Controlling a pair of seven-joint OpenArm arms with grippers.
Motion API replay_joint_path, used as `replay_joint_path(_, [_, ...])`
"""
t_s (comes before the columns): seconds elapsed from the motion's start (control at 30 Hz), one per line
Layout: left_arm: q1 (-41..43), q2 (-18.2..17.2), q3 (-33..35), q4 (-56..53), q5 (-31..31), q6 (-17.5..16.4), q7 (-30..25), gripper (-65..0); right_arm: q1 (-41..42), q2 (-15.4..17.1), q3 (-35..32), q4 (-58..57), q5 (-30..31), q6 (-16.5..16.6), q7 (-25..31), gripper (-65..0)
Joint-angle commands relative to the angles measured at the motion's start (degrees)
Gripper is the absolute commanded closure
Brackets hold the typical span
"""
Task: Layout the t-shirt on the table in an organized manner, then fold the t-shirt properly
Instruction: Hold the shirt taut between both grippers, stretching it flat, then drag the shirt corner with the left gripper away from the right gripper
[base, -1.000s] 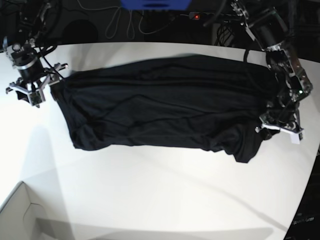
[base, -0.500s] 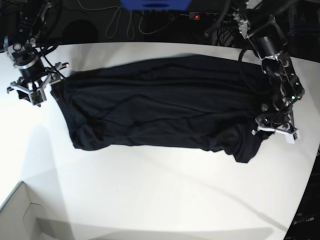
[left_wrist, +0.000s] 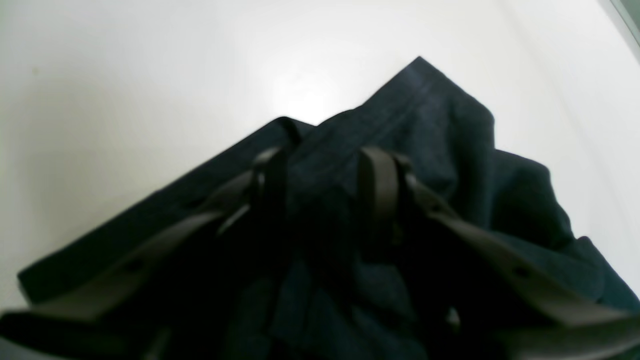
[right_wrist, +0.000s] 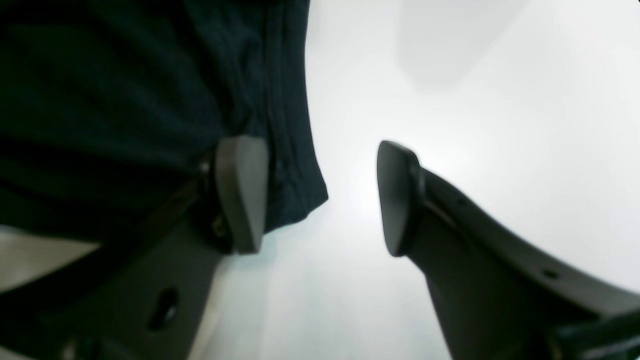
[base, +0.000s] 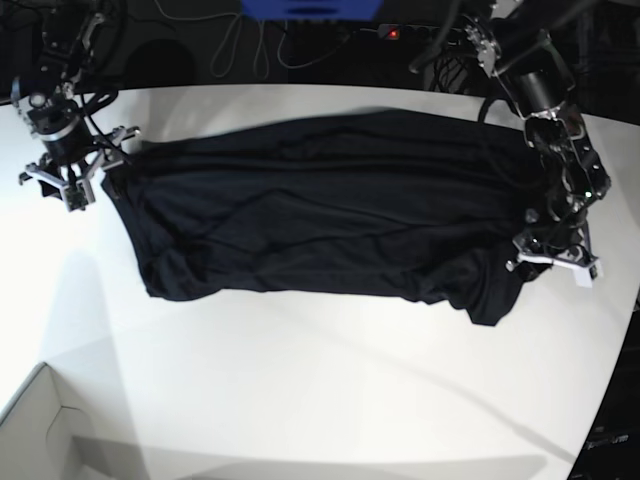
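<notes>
While the t-shirt (base: 320, 210) lies spread across the table (base: 330, 380), the left gripper (left_wrist: 325, 165) hangs part open over its edge; the right gripper (right_wrist: 320, 195) gapes wide, holding nothing.

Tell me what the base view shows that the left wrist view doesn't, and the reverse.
Base only: the whole t-shirt spread across the table, the open right pincer at its far end, and a pale box corner. Left wrist only: a close look at the left pincer, its fingers straddling bunched fabric near a hemmed corner. Both: black cloth on the white table, with the left pincer at the shirt's edge.
</notes>
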Motion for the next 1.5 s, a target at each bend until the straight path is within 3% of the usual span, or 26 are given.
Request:
replay_joint_path(0.0, [-1.04, -0.77, 0.01, 1.14, -0.77, 1.28, -1.04, -23.3, 0.25, 0.72, 0.20, 0.92, 0.81, -0.27, 1.31, -35.2])
replay_joint_path(0.1, [-0.51, -1.04, 0.01, 1.14, -1.12, 3.47, -1.12, -23.3, 0.25, 0.72, 0.20, 0.92, 0.81, -0.27, 1.31, -35.2])
replay_joint_path(0.63, [-0.51, -0.60, 0.54, 0.44, -0.60, 3.74, -1.12, -22.3, 0.25, 0.72, 0.20, 0.84, 0.89, -0.27, 1.31, -35.2])
replay_joint_path(0.67, [-0.51, -0.60, 0.54, 0.44, -0.60, 3.74, -1.12, -20.0, 0.25, 0.72, 0.20, 0.84, 0.89, -0.27, 1.31, -35.2])
replay_joint_path(0.77, [-0.60, -0.60, 0.54, 0.44, -0.60, 3.74, -0.95, -3.0, 0.25, 0.72, 0.20, 0.84, 0.89, -0.27, 1.31, -35.2])
replay_joint_path(0.8, [-0.69, -0.60, 0.54, 0.44, -0.60, 3.74, -0.68, 0.0, 0.25, 0.72, 0.20, 0.84, 0.89, -0.27, 1.31, -35.2])
replay_joint_path(1.03, [-0.95, -0.33, 0.45, 6.33, -1.21, 3.74, -0.68, -0.1, 0.17, 0.72, 0.20, 0.84, 0.81, -0.27, 1.31, -35.2])
replay_joint_path(1.2, [-4.20, 2.04, 1.16, 13.89, -1.21, 3.74, -0.60, -0.1, 0.17, 0.72, 0.20, 0.84, 0.81, -0.27, 1.31, -35.2])
replay_joint_path(1.47, [-14.84, 2.04, 9.68, 10.29, -0.60, 3.83, -1.04, -0.1, 1.84, 0.72, 0.64, 0.84, 0.72, -0.27, 1.31, -35.2])
